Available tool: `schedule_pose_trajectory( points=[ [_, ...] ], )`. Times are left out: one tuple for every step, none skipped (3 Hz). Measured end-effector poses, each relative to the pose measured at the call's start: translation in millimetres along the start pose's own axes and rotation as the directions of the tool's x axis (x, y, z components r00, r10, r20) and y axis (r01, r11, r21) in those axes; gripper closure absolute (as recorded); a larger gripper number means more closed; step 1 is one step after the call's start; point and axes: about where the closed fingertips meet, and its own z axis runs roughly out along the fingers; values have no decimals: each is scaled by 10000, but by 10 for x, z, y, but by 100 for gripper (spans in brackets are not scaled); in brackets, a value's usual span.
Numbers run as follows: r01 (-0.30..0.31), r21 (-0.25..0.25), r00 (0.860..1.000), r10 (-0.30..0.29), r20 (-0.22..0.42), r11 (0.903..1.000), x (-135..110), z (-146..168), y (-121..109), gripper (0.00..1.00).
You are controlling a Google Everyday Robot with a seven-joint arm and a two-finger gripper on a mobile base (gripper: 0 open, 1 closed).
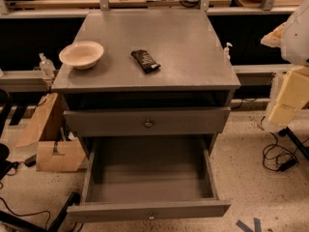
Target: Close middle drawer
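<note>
The grey cabinet (145, 37) stands in the middle of the camera view. Its middle drawer (149, 178) is pulled far out towards me, showing a wide, deep, empty grey tray. Its low flat front (193, 209) has a small round knob (151, 216) at the bottom edge of the view. Above it, the taller-fronted top drawer (106, 122) with a bigger knob (148, 123) stands slightly out. My gripper (285, 103) hangs on the white and cream arm at the right edge, higher than the top drawer and well apart from the cabinet.
A cream bowl (81, 54) and a dark snack bar (145, 61) lie on the cabinet top. Cardboard boxes (50, 139) stand left of the cabinet. Cables (277, 158) lie on the floor at the right. Black legs (58, 214) cross the lower left.
</note>
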Motion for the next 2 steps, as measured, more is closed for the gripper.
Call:
schedule_pose_trajectory(
  points=[
    [5,76,10000,-6,76,10000,-3,-7,2,0],
    [235,340,9986,-251,471,9991,62,125,64,0]
  ],
)
